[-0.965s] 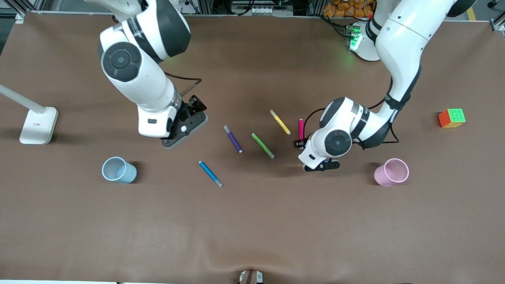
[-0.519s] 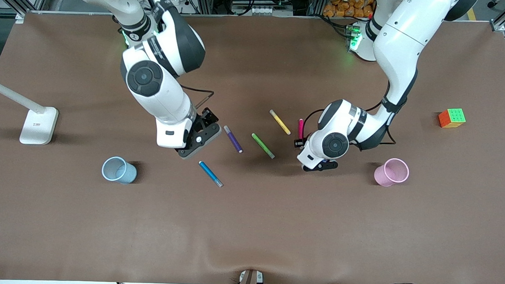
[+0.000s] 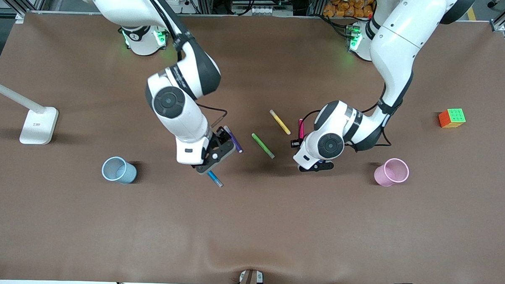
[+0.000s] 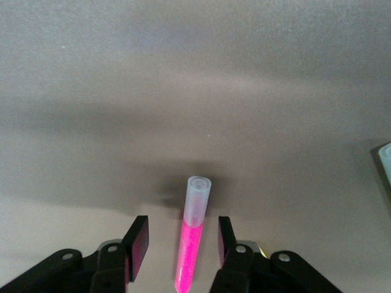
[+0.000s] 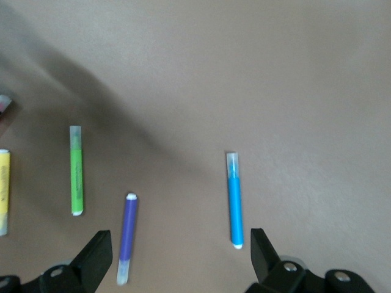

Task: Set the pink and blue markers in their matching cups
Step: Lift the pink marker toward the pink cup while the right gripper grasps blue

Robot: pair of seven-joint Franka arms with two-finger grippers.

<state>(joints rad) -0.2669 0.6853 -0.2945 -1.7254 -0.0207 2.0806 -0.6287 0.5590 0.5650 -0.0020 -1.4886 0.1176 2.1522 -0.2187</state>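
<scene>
The pink marker (image 3: 301, 127) lies on the table mid-way across it, its pale end (image 4: 197, 198) pointing away from the left wrist. My left gripper (image 3: 298, 140) is down over it, open. The fingers (image 4: 138, 235) stand on either side of the magenta barrel (image 4: 189, 256) with a gap each side. The blue marker (image 3: 214, 179) lies nearer the front camera, partly covered by my right hand. My right gripper (image 5: 179, 244) hangs wide open above the table, with the blue marker (image 5: 234, 201) just inside one finger. The blue cup (image 3: 118, 170) stands toward the right arm's end and the pink cup (image 3: 392, 172) toward the left arm's end.
A purple marker (image 3: 234, 139) lies under the right gripper's span, beside the blue one. A green marker (image 3: 263, 145) and a yellow marker (image 3: 279, 121) lie between the two hands. A colour cube (image 3: 452, 118) and a white lamp base (image 3: 38, 125) sit near the table's ends.
My right arm has swung toward the front camera and the table's middle, ending over the blue and purple markers. The left gripper's fingers have narrowed around the pink marker.
</scene>
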